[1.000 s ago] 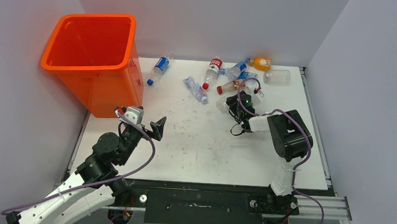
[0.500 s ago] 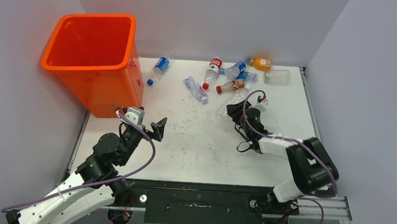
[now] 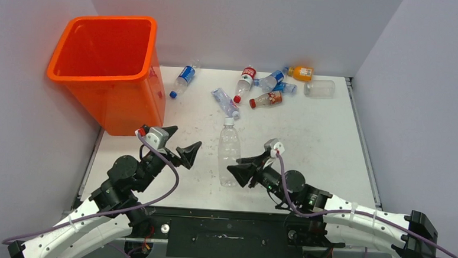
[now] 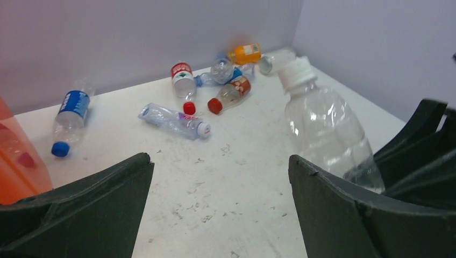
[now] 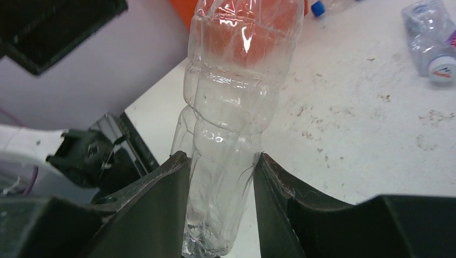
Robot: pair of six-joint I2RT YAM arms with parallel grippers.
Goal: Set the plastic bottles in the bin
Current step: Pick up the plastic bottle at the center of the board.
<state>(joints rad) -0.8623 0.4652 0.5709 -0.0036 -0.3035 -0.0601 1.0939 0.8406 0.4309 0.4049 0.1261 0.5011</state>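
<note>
**Cropped and unreadable**

Right wrist: the clear bottle [image 5: 231, 118] loses its cap past the top edge. Left wrist: the orange bin [image 4: 15, 166] is a cropped sliver. Overhead, the far bottles [image 3: 268, 99] carry unreadably small labels.

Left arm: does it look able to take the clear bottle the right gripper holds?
Probably yes. The left gripper is open and faces the clear bottle with nothing between them; the right gripper clamps only its base end, leaving neck and cap free.

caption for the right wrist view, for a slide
Right gripper clamps a clear bottle near its base, scuffed white table beyond.
</note>
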